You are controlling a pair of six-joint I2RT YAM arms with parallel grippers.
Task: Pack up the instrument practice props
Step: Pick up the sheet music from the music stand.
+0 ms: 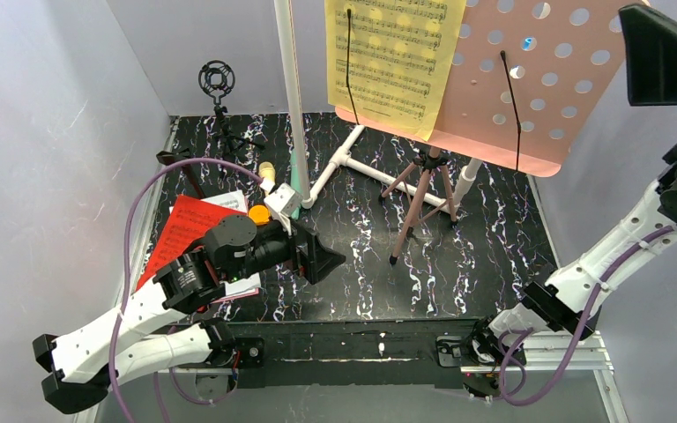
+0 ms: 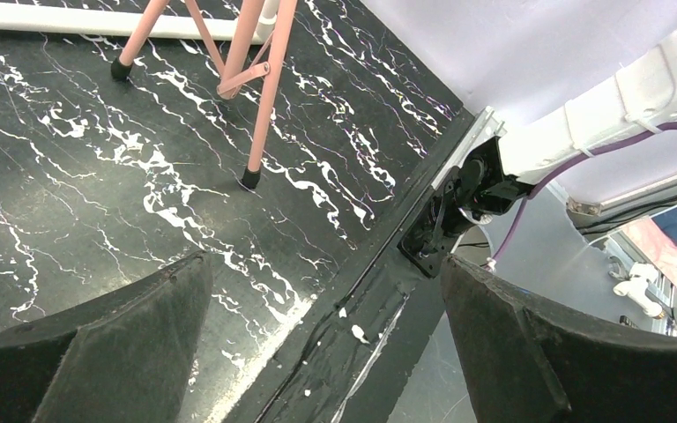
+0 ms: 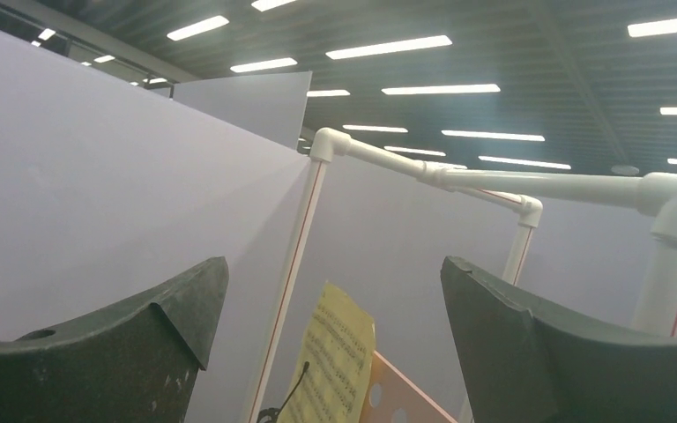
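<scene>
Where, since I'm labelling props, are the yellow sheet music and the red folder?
yellow sheet music [image 1: 392,55], top view, middle of the page.
red folder [image 1: 182,231], top view, its bare red cover.

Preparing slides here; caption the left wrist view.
Open left end effector over the black marbled table, pink music stand legs beyond.

Table [image 1: 494,238]: your black marbled top, smooth, slight sheen
Music stand [image 1: 538,154]: matt pink sheet, punched
Sheet music [image 1: 397,53]: yellow paper
Pipe frame [image 1: 293,88]: smooth white plastic
</scene>
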